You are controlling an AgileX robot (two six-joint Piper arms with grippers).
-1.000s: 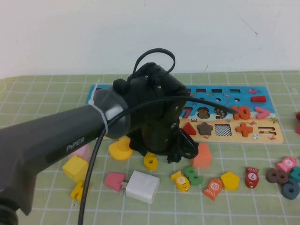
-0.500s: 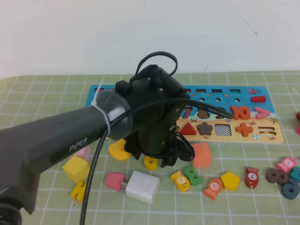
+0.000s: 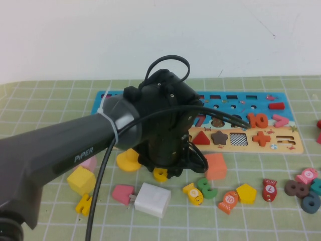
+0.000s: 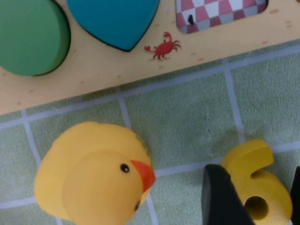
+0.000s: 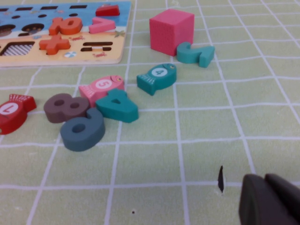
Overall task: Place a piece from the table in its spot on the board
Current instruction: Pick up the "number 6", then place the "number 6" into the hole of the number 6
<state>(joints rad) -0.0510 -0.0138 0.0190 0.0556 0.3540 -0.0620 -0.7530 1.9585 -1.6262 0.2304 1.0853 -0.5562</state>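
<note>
Below board [image 3: 281, 145] edge: left pincer [image 4: 251, 199] fingers straddle piece [image 4: 257, 192], grip unconfirmed. Right pincer [image 5: 272, 199] together, parked. Lift, placement remain.

surface: green checked mat [image 3: 45, 108] | on it: board [image 3: 286, 145], yellow 6 [image 3: 160, 174], duck [image 4: 93, 178]

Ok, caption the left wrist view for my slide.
Left gripper straddling the yellow numeral 6 beside a yellow duck, below the puzzle board.
</note>
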